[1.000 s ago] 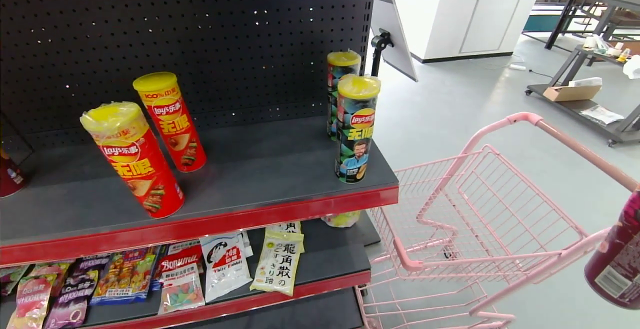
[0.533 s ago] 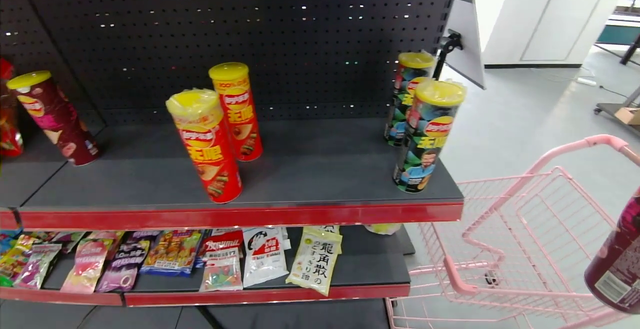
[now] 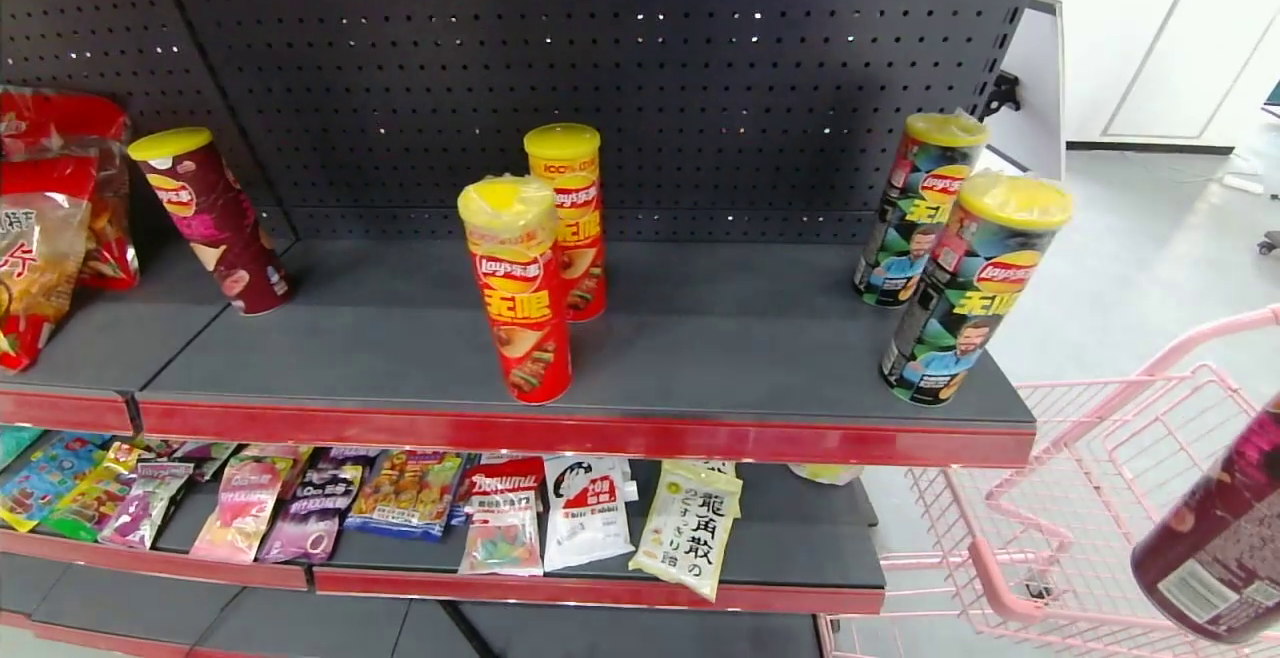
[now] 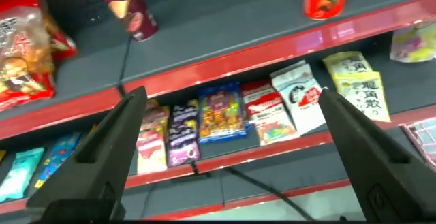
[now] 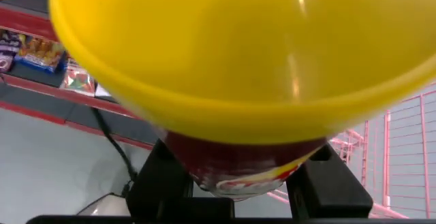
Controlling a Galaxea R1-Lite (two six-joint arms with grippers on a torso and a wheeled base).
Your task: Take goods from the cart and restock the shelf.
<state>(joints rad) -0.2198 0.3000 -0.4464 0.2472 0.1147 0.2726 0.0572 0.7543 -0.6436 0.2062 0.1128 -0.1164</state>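
My right gripper clamps a glossy maroon chip can, a tall cylinder with a smooth yellow plastic lid. The can is by the pink wire cart, right of the dark shelf. It is tilted, base lowest, its long axis slanting up to my right. My left gripper is spread wide, holding nothing, facing crinkly snack packets.

A: Bright, even light from above; pinpricks shine through the pegboard.
B: Glare streaks the red shelf edge, the lower shelf sits in shadow, and lines bow toward the head view's corners.
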